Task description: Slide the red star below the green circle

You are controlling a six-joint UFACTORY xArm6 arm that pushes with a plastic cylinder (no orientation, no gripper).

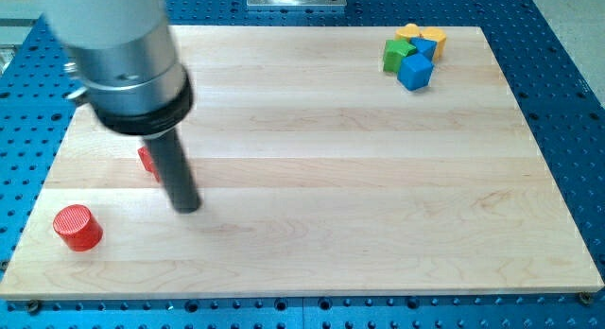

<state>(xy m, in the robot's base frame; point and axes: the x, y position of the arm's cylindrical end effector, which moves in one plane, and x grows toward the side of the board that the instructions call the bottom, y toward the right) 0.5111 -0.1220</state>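
A red block (146,160), its shape mostly hidden behind my rod, lies on the wooden board (312,178) at the view's left. My tip (189,208) rests on the board just right of and below this red block. A red cylinder (77,227) stands near the board's bottom left corner, left of my tip. A green block (398,55), whose shape I cannot make out, sits in a tight cluster at the top right, far from my tip.
The top right cluster also holds two yellow blocks (408,32) (434,38) and two blue blocks (415,72) (425,50), touching the green one. The arm's grey body (123,55) covers the board's top left. A blue perforated table (567,102) surrounds the board.
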